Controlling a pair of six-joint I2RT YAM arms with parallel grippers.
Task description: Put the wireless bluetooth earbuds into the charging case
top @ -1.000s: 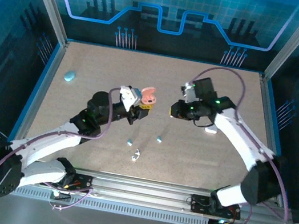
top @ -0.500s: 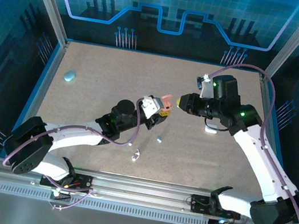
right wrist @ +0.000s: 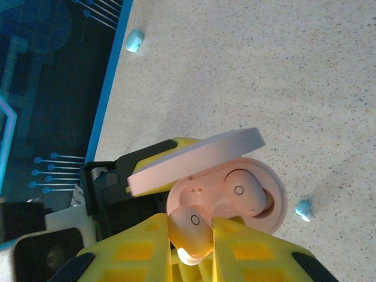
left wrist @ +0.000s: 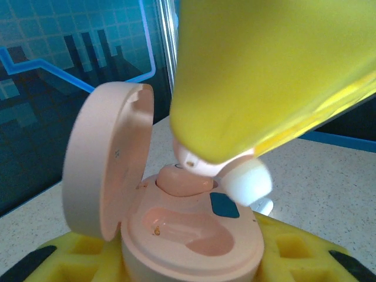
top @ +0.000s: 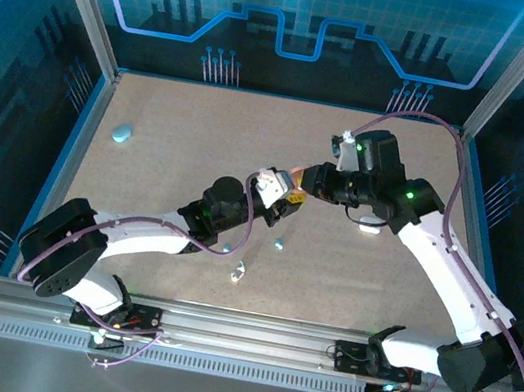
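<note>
While pinching the second pink earbud [right wrist: 191, 226] in the right gripper [right wrist: 192, 252], closed tight on its sides, bring it over the empty well [left wrist: 188, 226] of the pink charging case [left wrist: 176, 261], not onto the rim. Hold the left gripper [top: 280, 199] clamped on the case base, up near mid-table, with the lid [left wrist: 100, 164] tipped open to the left in the left wrist view. Note the other pink earbud [left wrist: 179, 179] seated in its well, so aim for the vacant one beside it. Turn the held bud white tip [left wrist: 247, 182] down toward the pocket. Looks to sit just above the seated bud now, probably slightly off target. Shift across, lower slowly, release only once bottomed out. Avoid knocking the lid or the seated bud. Steady the case against any push from above. Ignore the light blue earbud [top: 279, 244] and silvery earbud [top: 238, 273] on the near table, and the blue case [top: 123, 134] at far left.
</note>
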